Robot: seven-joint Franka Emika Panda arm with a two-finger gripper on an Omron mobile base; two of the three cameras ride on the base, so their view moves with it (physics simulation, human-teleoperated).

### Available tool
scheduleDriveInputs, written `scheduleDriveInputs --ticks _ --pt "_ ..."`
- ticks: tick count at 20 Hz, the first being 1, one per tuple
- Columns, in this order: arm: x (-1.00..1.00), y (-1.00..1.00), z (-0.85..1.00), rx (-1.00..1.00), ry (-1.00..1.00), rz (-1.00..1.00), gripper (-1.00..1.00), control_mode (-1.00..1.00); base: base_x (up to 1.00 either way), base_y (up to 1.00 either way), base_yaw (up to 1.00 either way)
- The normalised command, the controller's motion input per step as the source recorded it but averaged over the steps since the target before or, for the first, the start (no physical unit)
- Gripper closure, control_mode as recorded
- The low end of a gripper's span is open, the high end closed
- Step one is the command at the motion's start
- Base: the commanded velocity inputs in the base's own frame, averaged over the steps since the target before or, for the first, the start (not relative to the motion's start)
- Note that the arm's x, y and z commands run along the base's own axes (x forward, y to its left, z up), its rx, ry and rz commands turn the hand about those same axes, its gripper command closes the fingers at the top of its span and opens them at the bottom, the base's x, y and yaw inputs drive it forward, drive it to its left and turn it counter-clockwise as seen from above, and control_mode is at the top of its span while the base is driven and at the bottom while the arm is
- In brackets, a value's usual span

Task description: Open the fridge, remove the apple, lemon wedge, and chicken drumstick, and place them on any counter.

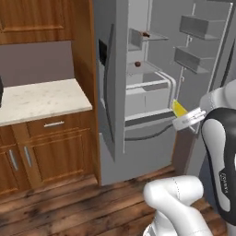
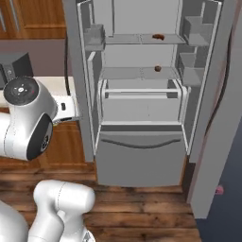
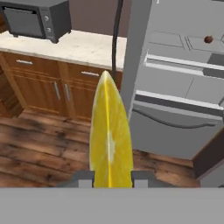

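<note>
The fridge (image 1: 113,152) stands with both doors open. In the hand view my gripper (image 3: 112,176) is shut on the lemon wedge (image 3: 109,135), a bright yellow slice standing up between the fingertips. In the left base view the lemon wedge (image 1: 179,109) is held in front of the fridge's lower shelves. The apple (image 2: 158,68) rests on the middle shelf, and the chicken drumstick (image 2: 158,36) lies on the shelf above it. The hand view looks toward the beige counter (image 3: 78,46), left of the fridge.
A grey toaster oven (image 3: 37,19) stands on the counter's left part. Brown cabinets (image 1: 50,152) with grey handles sit beneath it. The fridge's left door (image 3: 138,57) juts out beside the counter end. Wooden floor (image 1: 92,203) lies in front.
</note>
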Motion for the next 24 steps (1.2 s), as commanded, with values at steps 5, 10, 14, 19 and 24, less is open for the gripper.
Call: scheduleDriveInputs --ticks 5,10,14,19,24 --pt "0.00 0.00 0.00 0.00 0.00 0.00 1.00 1.00 -0.54 0.66 -0.03" --pt "0.00 0.00 0.00 0.00 0.00 0.00 1.00 1.00 -0.07 0.70 0.00" --pt "0.00 0.00 0.00 0.00 0.00 0.00 1.00 1.00 0.36 0.75 0.00" --pt "0.00 0.00 0.00 0.00 0.00 0.00 1.00 1.00 0.45 0.67 0.00" --pt "0.00 0.00 0.00 0.00 0.00 0.00 1.00 1.00 0.87 0.53 0.00"
